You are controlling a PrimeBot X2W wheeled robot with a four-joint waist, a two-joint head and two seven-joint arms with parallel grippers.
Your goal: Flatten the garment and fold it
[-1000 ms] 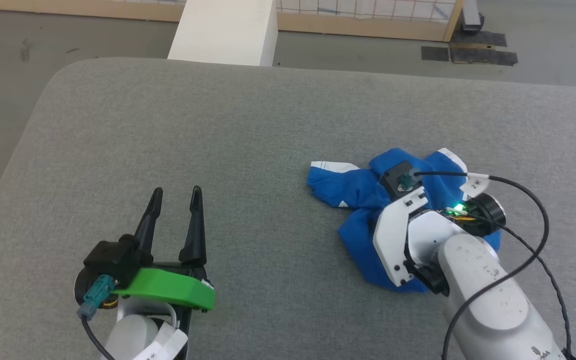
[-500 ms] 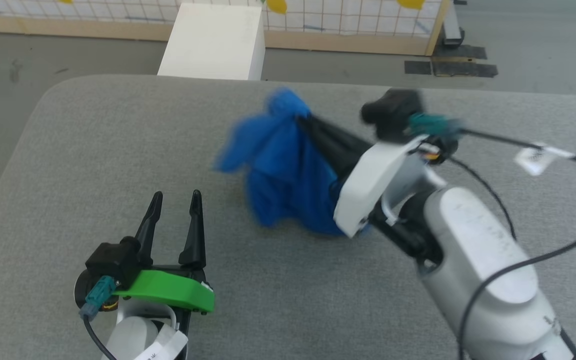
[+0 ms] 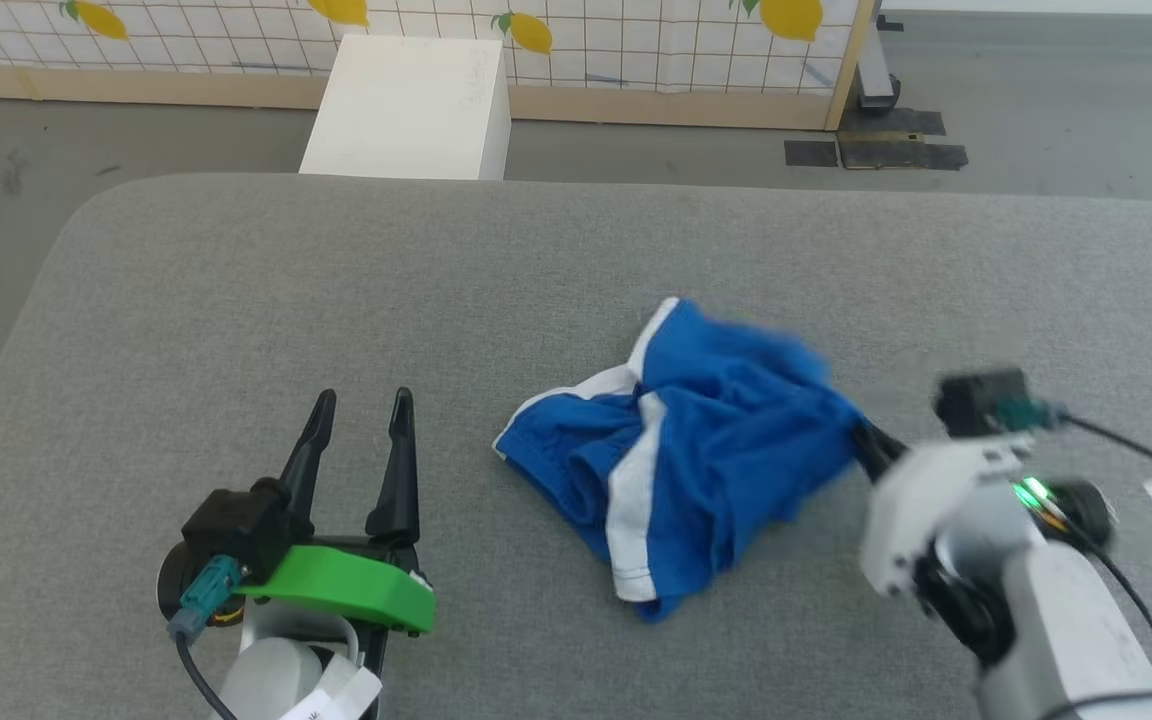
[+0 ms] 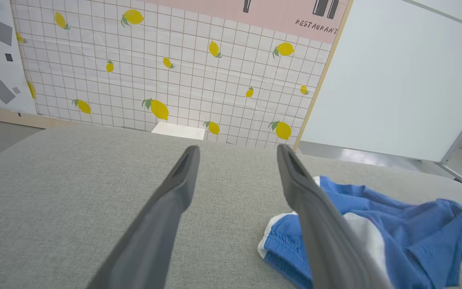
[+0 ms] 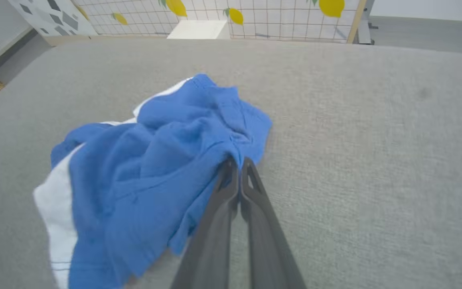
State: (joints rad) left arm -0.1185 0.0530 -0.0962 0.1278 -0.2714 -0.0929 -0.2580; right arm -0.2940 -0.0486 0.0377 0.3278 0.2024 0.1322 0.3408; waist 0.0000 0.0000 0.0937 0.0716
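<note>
Grey woven cloth covers the broad worktop [image 3: 236, 300], and right of its middle lies the garment [image 3: 716, 450], a crumpled bright blue heap with white stripes running along its folds and a gathered elastic hem at its left edge. The right pincer [image 5: 237, 164] is clenched on a blue fold at the heap's right side. The left pincer [image 3: 364, 396] rests released, apart from the cloth.

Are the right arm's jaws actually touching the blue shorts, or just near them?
Touching. The right wrist view shows it: the right gripper has its jaws closed on a bunched edge of the blue shorts, fabric gathered at their tips.
</note>
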